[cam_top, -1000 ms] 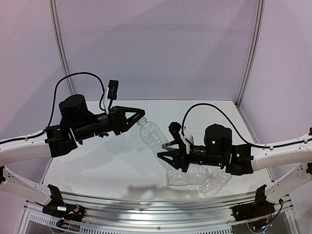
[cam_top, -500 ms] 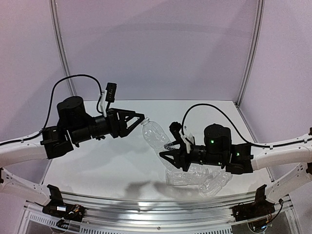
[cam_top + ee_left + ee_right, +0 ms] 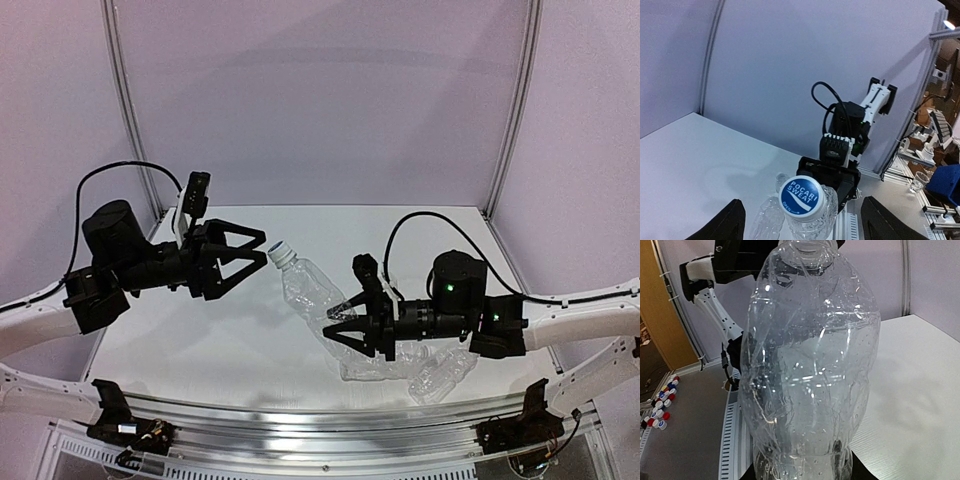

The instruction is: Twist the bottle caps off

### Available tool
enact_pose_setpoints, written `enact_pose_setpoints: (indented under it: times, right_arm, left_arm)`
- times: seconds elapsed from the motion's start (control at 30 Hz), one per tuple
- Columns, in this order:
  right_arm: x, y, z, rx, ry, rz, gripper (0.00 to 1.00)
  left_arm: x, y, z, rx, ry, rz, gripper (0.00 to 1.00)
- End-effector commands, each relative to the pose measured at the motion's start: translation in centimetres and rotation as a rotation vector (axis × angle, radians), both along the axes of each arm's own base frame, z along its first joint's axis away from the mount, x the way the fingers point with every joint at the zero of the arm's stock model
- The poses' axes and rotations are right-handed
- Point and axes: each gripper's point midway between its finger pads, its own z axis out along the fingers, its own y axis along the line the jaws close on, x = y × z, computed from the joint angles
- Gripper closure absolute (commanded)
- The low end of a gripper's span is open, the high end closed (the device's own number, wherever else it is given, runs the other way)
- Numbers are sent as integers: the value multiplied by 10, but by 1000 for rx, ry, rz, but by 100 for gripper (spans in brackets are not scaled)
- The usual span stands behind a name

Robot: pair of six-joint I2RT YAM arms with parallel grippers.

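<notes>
The tilted bottle (image 3: 310,290) has its cap (image 3: 279,255) at its ten o'clock end, just beside the left end effector (image 3: 262,250). The right end effector (image 3: 335,328) is at its four o'clock end. Two other bottles (image 3: 375,362) lie on the tabletop (image 3: 200,330) beneath it.

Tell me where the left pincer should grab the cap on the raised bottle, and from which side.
I'd grip the cap by its round side wall, a finger on each side, not the flat printed top. Come in along the neck's axis, from the left: the bottle is tilted with its cap facing the open left pincer, while the right pincer clamps its lower body.
</notes>
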Motion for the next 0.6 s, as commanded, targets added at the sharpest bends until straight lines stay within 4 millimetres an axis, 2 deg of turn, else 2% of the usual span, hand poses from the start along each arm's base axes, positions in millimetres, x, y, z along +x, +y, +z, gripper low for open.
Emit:
enact_pose_setpoints:
  times: [0.0, 0.17, 0.47, 0.57]
  right_arm:
    - [-16, -1, 8, 41, 0, 93, 93]
    - [-17, 0, 6, 36, 1, 103, 94]
    - [-17, 2, 4, 29, 3, 106, 94]
    - [-16, 3, 3, 26, 3, 105, 95]
  left_arm:
    - [-24, -8, 4, -25, -56, -151, 24]
    - [-29, -12, 4, -28, -69, -179, 30]
    - [-21, -20, -2, -6, -38, -169, 46]
    - [-20, -22, -2, -6, -34, -173, 57]
